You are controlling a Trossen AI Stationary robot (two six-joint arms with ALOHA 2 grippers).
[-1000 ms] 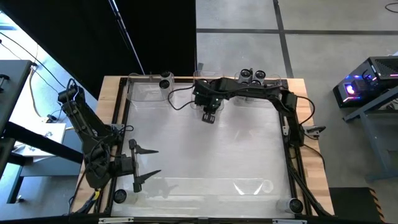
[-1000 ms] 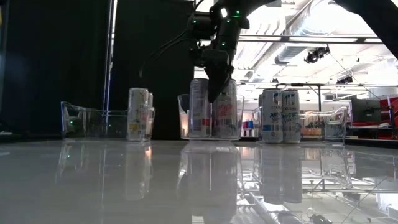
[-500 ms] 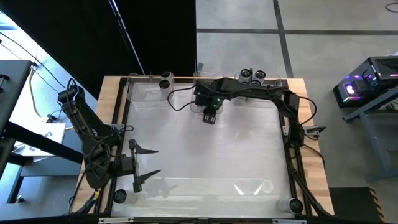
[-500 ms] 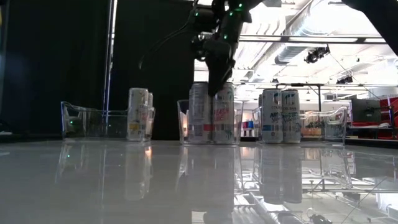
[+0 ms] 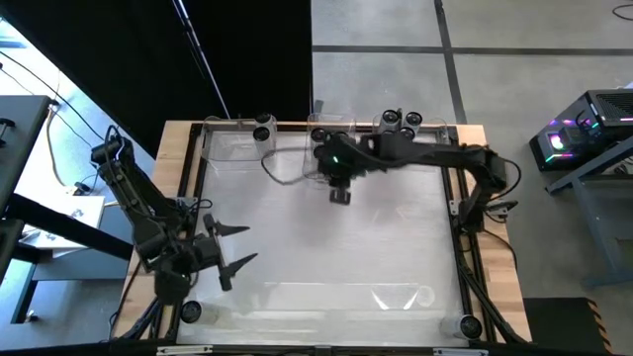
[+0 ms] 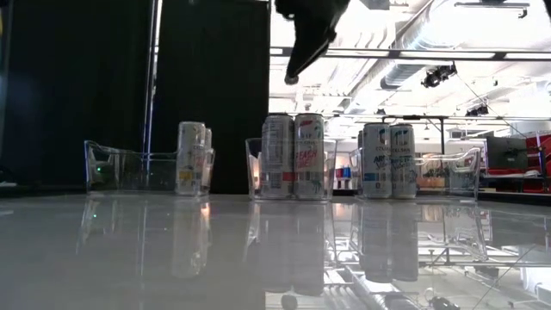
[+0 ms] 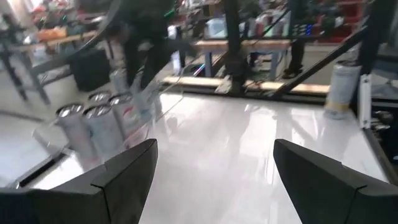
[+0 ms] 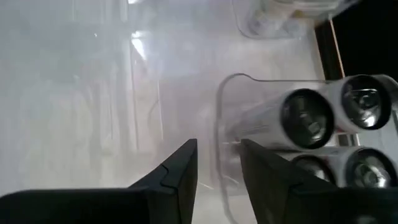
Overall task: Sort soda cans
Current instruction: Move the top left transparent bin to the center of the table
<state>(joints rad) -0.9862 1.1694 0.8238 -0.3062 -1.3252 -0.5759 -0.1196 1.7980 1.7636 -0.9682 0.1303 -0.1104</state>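
Silvery soda cans stand upright in three clear trays along the table's far edge. The low view shows two cans in the left tray, two cans in the middle tray and two cans in the right tray. My right gripper hangs open and empty above the table, just near of the middle tray; its wrist view shows dark can tops beside its fingers. My left gripper is open and empty at the near left, and cans in trays show far off in its wrist view.
Single cans stand at the near left corner and near right corner; the latter may be the can in the left wrist view. The clear tray wall lies close to my right fingers. The white table middle holds nothing.
My right gripper has partly opened at the middle tray. It has risen clear of the cans and drawn back toward the near edge. The cans in that tray stand upright side by side. My left gripper has swung to point more toward the far right.
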